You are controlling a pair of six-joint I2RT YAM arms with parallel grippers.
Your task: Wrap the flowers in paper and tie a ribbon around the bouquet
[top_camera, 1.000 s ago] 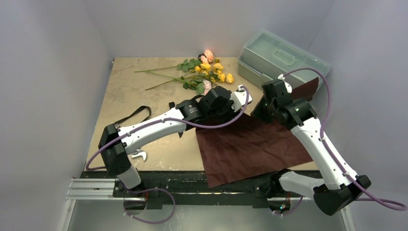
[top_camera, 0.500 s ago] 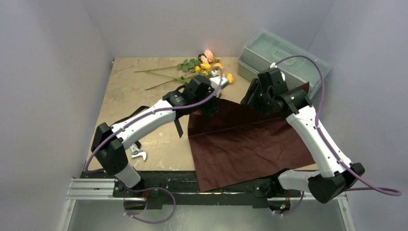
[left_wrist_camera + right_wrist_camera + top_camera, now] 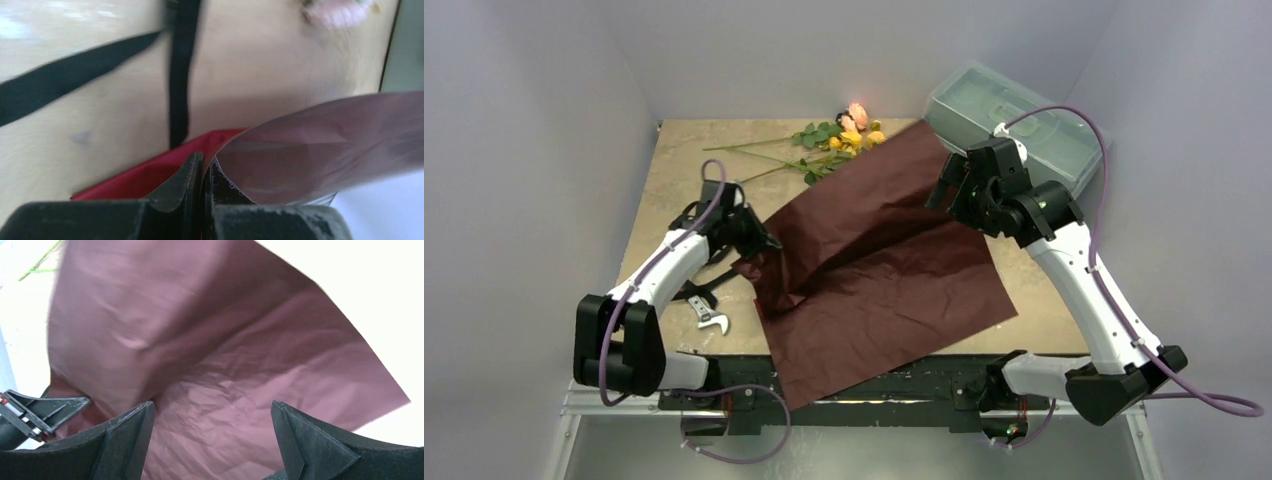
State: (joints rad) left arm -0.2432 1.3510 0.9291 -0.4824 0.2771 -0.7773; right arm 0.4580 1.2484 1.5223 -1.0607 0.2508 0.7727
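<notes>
The dark red paper (image 3: 884, 270) lies spread over the middle of the table, its far corner lapping over part of the flowers (image 3: 842, 137). My left gripper (image 3: 759, 246) is shut on the paper's left corner; in the left wrist view the jaws (image 3: 205, 167) pinch the sheet's edge (image 3: 320, 145). My right gripper (image 3: 946, 192) hovers open over the paper's far right edge, and between its fingers (image 3: 212, 415) only crinkled paper (image 3: 200, 340) shows below. The black ribbon (image 3: 180, 75) lies on the table beyond the left gripper, partly under the left arm (image 3: 696, 292).
A clear plastic box (image 3: 1014, 120) stands at the back right corner. A small metal tool (image 3: 710, 319) lies near the left arm's base. The paper's near corner hangs over the table's front edge (image 3: 804, 385).
The left gripper shut on the paper and dragged its corner left across the table. The right gripper opened and let the paper go. The sheet now reaches the flowers.
</notes>
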